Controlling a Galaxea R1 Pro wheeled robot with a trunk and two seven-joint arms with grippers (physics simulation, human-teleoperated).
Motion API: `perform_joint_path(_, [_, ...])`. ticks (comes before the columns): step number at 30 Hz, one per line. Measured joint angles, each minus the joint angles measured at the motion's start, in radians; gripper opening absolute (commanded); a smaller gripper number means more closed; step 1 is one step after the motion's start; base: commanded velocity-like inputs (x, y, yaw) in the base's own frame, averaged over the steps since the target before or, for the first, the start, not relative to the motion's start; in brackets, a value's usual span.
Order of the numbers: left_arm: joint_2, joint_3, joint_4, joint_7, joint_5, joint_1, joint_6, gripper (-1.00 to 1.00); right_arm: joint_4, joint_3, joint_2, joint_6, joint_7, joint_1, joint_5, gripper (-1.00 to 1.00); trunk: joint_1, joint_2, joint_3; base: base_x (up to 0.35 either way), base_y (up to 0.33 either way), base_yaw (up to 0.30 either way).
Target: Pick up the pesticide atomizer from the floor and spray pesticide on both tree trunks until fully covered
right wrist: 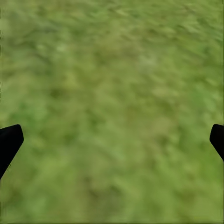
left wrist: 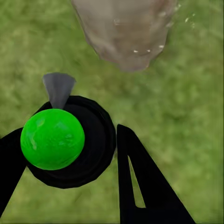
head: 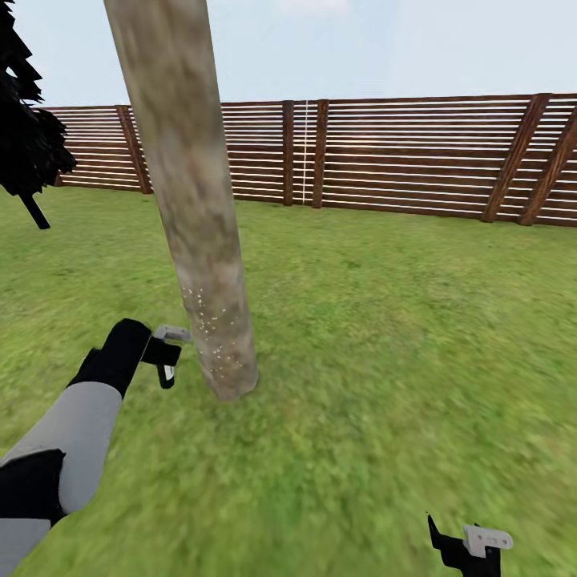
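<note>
Looking from the left across the head view, I see a black ragged tree [head: 24,136] at the edge of the green lawn [head: 385,320]. Next comes my left arm, reaching forward in its grey and black sleeve, and my left tool [head: 167,354] just beside the foot of the thick, mottled grey-brown tree trunk [head: 192,200]. In the left wrist view that tool [left wrist: 70,154] is closed on the pesticide atomizer with a glossy green ball on a round black body [left wrist: 53,139], its small grey nozzle [left wrist: 59,87] pointing toward the trunk base [left wrist: 126,32]. Pale specks dot the lower bark. The trunk leans slightly, rising past the top of the view. Behind runs a reddish-brown horizontal-slat wooden fence [head: 401,152]. At far right, low down, my right tool [head: 469,545] hangs over bare grass, its black fingers [right wrist: 9,140] spread wide and holding nothing.
</note>
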Motion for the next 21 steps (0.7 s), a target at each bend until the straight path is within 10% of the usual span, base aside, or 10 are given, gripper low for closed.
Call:
perform_joint_path(13, [0.002, -0.003, -0.155, 0.0, -0.001, -0.112, 0.146, -1.0, 0.0, 0.0, -0.001, 0.0, 0.0, 0.0, 0.0, 1.0, 0.0, 0.0, 0.0, 0.048, 0.024, 0.0])
perform_joint_path(17, [0.004, -0.002, -0.111, 0.001, -0.002, -0.088, 0.125, -1.0, 0.0, 0.0, -0.001, 0.0, 0.0, 0.0, 0.0, 1.0, 0.0, 0.0, 0.0, 0.0, 0.0, 0.0])
perform_joint_path(21, [0.0, 0.005, 0.031, 0.042, -0.001, -0.029, -0.041, -1.0, 0.0, 0.0, 0.0, 0.0, 0.0, 0.0, 0.0, 1.0, 0.0, 0.0, 0.0, 0.0, 0.0, 0.0])
